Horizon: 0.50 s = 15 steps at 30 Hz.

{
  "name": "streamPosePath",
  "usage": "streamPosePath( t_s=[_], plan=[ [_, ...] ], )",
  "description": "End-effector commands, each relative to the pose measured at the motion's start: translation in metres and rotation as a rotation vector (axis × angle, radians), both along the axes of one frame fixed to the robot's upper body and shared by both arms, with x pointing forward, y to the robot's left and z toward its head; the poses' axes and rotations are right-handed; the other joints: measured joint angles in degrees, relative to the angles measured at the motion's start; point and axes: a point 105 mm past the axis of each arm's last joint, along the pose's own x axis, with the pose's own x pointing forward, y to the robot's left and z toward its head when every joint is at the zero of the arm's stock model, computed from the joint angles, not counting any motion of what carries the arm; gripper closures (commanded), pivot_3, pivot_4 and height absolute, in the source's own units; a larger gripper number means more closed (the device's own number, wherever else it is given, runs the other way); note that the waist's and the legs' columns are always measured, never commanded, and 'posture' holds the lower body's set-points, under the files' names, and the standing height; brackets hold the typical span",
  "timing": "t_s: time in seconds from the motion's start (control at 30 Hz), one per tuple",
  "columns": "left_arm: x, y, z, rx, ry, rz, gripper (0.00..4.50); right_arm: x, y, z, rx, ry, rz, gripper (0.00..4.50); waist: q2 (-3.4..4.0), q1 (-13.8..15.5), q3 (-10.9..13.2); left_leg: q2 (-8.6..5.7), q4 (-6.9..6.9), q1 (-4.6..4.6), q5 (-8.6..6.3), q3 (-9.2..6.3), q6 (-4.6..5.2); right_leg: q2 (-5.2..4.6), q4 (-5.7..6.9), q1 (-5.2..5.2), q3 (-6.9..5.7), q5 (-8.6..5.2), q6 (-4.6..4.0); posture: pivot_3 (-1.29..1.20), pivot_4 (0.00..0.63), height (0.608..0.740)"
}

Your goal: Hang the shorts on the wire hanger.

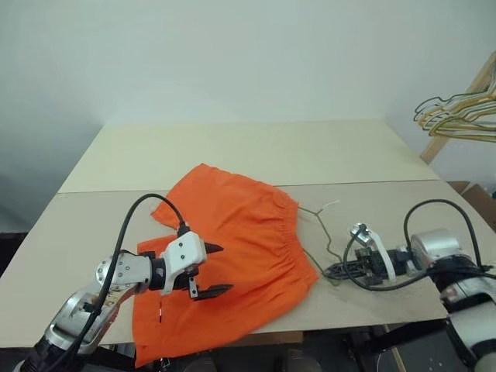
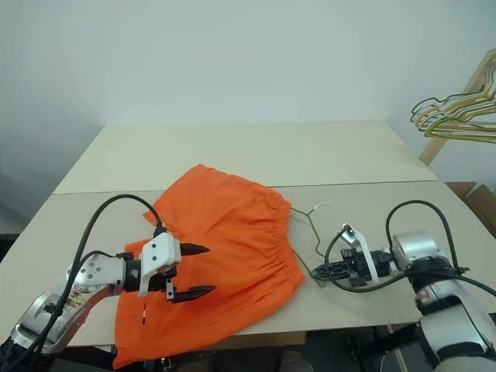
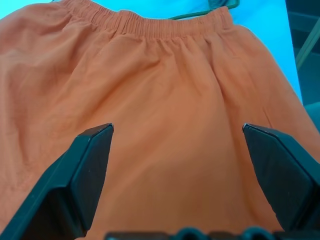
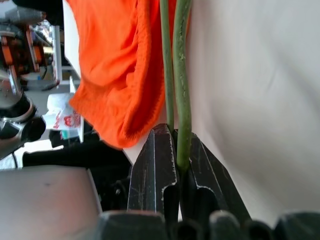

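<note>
Right gripper (image 2: 324,273): closed on the wire hanger (image 2: 313,231), pinching the wire near the shorts' waistband corner.
Left gripper (image 2: 200,271): jaws spread wide, empty, poised over the shorts (image 2: 232,240).
Shorts position: spread flat on the table (image 2: 256,151), near leg's hem corner overhanging the near edge, waistband toward the hanger.
Hanger position: on the table, partly under the waistband, hook pointing away.
Handling, shorts: likely light, limp, prone to bunching; take hold at the gathered elastic waistband.
Handling, hanger: likely stiff but thin, may twist in the pinch.
Right wrist view: two wire runs (image 4: 176,75) between the fingers.
Eye views: overall layout; spare hangers (image 2: 453,116) at far right.
</note>
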Motion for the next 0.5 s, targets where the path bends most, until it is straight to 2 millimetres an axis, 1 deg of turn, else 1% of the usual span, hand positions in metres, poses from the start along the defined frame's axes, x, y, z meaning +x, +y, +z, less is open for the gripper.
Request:
streamPosePath(
  t_s=[0.03,0.2,0.33,0.37,0.43,0.47,0.5],
  plan=[
    [0.0,-0.002,0.009,-0.001,-0.05,0.0,0.02,0.012,0.002,0.003,0.032,-0.047,-0.032,4.5,-0.2,0.1,-0.16,0.0,0.02,0.0,0.0,0.0,0.0,0.0,0.01,0.01,0.0,0.0,0.0,0.11,0.0,0.74],
    [-0.001,-0.001,0.008,0.001,-0.052,0.01,0.02,0.026,0.007,0.009,0.082,-0.125,-0.087,4.5,-0.31,0.09,-0.26,0.03,0.04,0.01,0.0,0.01,-0.01,0.0,0.03,0.05,0.02,0.02,0.0,0.11,0.0,0.74],
    [0.001,-0.001,0.01,-0.003,-0.063,0.01,0.02,0.041,0.007,0.019,0.076,-0.315,-0.131,4.5,-0.23,0.29,-0.26,0.05,0.03,0.0,0.02,0.03,-0.05,0.02,0.06,-0.03,0.01,0.02,0.0,0.1,0.0,0.74],
    [0.003,-0.002,0.011,-0.006,-0.072,0.008,0.02,0.044,0.007,0.02,0.056,-0.391,-0.124,4.5,-0.22,0.47,-0.26,0.05,0.02,-0.01,0.02,0.03,-0.06,0.01,0.05,-0.05,0.01,0.02,0.0,0.09,0.0,0.74],
    [0.006,-0.002,0.013,-0.011,-0.084,0.009,0.02,0.045,0.008,0.021,0.011,-0.486,-0.103,4.5,-0.19,0.62,-0.25,0.05,0.02,-0.03,0.02,0.04,-0.06,0.01,0.03,-0.06,-0.01,0.02,0.01,0.08,0.0,0.74],
    [0.009,-0.004,0.018,-0.023,-0.099,0.007,0.02,0.047,0.01,0.024,-0.022,-0.563,-0.084,4.5,-0.18,0.7,-0.23,0.04,0.02,-0.04,0.02,0.05,-0.06,0.01,0.03,-0.06,-0.01,0.01,0.01,0.08,0.0,0.74],
    [0.011,-0.006,0.023,-0.04,-0.111,0.005,0.02,0.048,0.012,0.026,-0.04,-0.603,-0.072,4.5,-0.16,0.9,-0.23,0.04,0.02,-0.05,0.02,0.05,-0.06,0.01,0.02,-0.07,-0.01,0.01,0.01,0.08,0.0,0.74]
  ],
)
